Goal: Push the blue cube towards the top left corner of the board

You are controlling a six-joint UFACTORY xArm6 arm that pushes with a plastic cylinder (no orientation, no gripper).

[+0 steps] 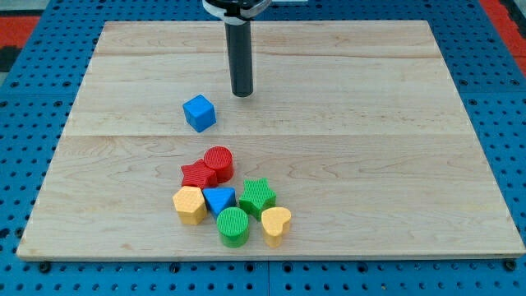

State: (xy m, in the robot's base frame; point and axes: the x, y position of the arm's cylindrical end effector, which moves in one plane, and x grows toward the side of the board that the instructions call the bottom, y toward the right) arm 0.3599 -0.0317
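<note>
The blue cube [199, 113] sits on the wooden board [370, 123], left of centre in the upper half. My tip [242, 94] rests on the board just to the cube's upper right, a short gap away and not touching it. The dark rod rises from it to the view's top edge. The board's top left corner [105, 25] lies well up and left of the cube.
A cluster of blocks lies below the cube: red cylinder [219, 161], red star [197, 175], yellow hexagon [190, 205], blue triangle [219, 199], green star [257, 196], green cylinder [233, 226], yellow heart [276, 224]. Blue pegboard surrounds the board.
</note>
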